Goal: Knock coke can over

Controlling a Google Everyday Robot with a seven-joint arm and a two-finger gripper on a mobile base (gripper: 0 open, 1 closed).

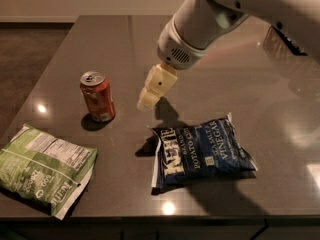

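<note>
Beside end effector (pixel 146 103), coke can (pixel 98 97) (upright, apart)

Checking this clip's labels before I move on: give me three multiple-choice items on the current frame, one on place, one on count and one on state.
1. Where is the gripper?
A. Down past the table's edge, near the floor
B. Over the table, beside the coke can and apart from it
C. Clamped around the can

2. How many chip bags lie on the table?
A. One
B. Two
C. Four

3. The coke can is:
A. Upright
B. Lying on its side
C. Crushed flat

Answers:
1 B: a strip of bare tabletop shows between the gripper and the can.
2 B: there is a green bag and a blue bag.
3 A: its silver top faces up.
</note>
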